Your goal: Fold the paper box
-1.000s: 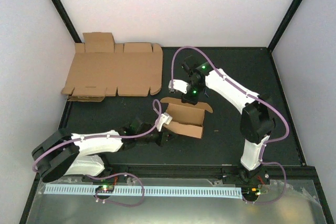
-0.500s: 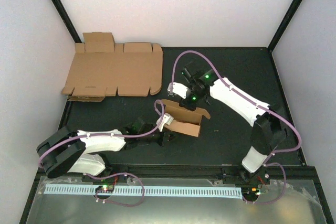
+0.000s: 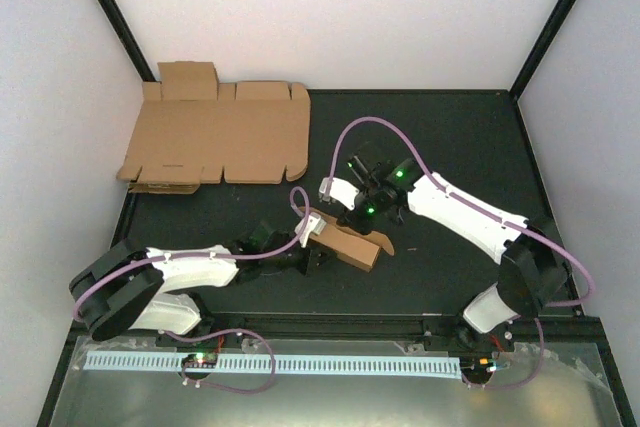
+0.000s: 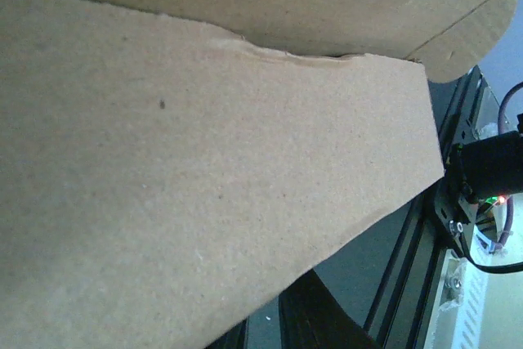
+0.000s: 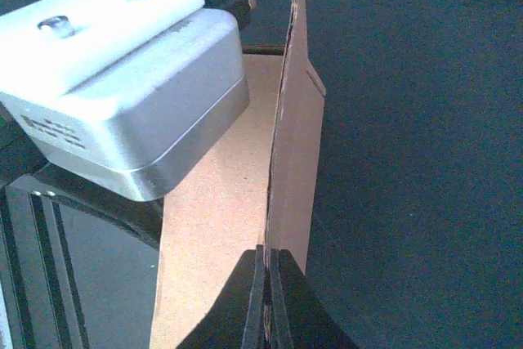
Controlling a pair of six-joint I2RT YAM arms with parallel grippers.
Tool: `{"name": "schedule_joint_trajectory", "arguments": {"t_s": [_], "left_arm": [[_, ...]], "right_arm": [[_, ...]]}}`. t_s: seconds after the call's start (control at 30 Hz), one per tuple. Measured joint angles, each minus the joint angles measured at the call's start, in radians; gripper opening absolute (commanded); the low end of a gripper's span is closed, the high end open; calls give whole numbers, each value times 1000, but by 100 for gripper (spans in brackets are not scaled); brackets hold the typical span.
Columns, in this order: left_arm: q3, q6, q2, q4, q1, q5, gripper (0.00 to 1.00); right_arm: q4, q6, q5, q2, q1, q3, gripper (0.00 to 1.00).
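Observation:
The paper box, brown cardboard, lies half-folded and leaning over in the middle of the black mat. My left gripper is at its left end, slightly open. In the left wrist view the paper box fills the frame and hides the fingertips; two dark fingers show below it. My right gripper reaches in from behind. In the right wrist view the right gripper is shut on the thin upper edge of a box wall, with the left arm's white camera block close beside it.
Larger flat cardboard sheets lie at the back left corner. White walls enclose the black mat. A metal rail runs along the near edge, with the right arm's base on it.
The right gripper has moved nearer with the box wall pinched. The box has gone from an open upright tray to a flatter, leaning shape. The left gripper has stayed at its left end.

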Motion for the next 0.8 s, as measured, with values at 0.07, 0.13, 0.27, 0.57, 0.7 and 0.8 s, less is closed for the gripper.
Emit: {"name": "schedule_joint_trajectory", "arguments": {"t_s": [0.07,0.13,0.27,0.57,0.7,0.8], "left_arm": [[-1,0,0,-3,2,2,16],[-1,1,0,-2,6,3,17],[-1,2,-7,-8,13,2,17],[-1,0,-7,-8,53,-21,19],[-1,-1,-7,-7,68,-23,20],[-1,-1,-7,-8,77,-23,20]], "right_arm": [[8,9,12,-8,9,-9,2],[13,19,26,-11,10,-11,2],[16,33,30,-10,10,-11,7],[19,75,-15,-10,13,-49,26],[30,95,-11,-10,13,-73,41],[43,117,-4,-10,14,-86,41]]}}
